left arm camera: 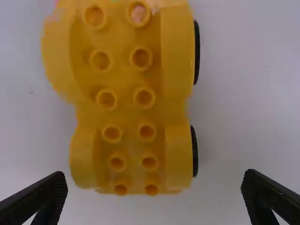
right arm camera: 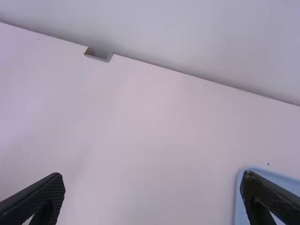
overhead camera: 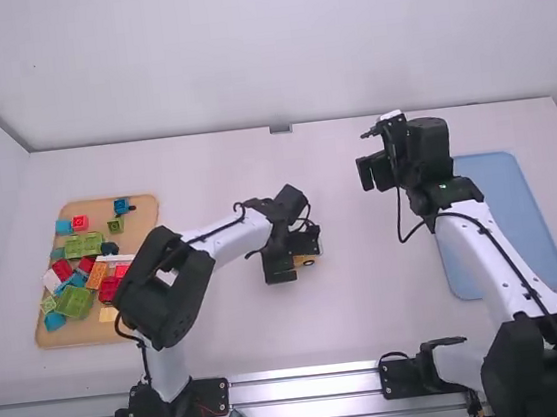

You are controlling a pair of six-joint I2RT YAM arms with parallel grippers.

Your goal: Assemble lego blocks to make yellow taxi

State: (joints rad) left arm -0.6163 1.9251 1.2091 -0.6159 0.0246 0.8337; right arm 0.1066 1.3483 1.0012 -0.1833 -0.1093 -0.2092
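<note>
The yellow car base (left arm camera: 129,112) lies on the white worktop (overhead camera: 370,309) near the middle of the high view, partly covered there by the left end effector (overhead camera: 290,250). Seen close in the left wrist view, it is a long yellow piece with hollow round studs in paired rows, flanked by raised, rounded arches, one set longer than the other; black wheel edges show along one side. The left arm bends from the lower left of the high view toward the centre, its end effector over the car, fingers wide apart and clear of it. The right arm rises from the lower right, with its end effector (overhead camera: 377,155) in the upper right, fingers also wide and nothing between them. Loose coloured blocks (overhead camera: 75,301) sit on a tan board (overhead camera: 139,219) at the left; a blue tray (overhead camera: 506,213) is at the right.
</note>
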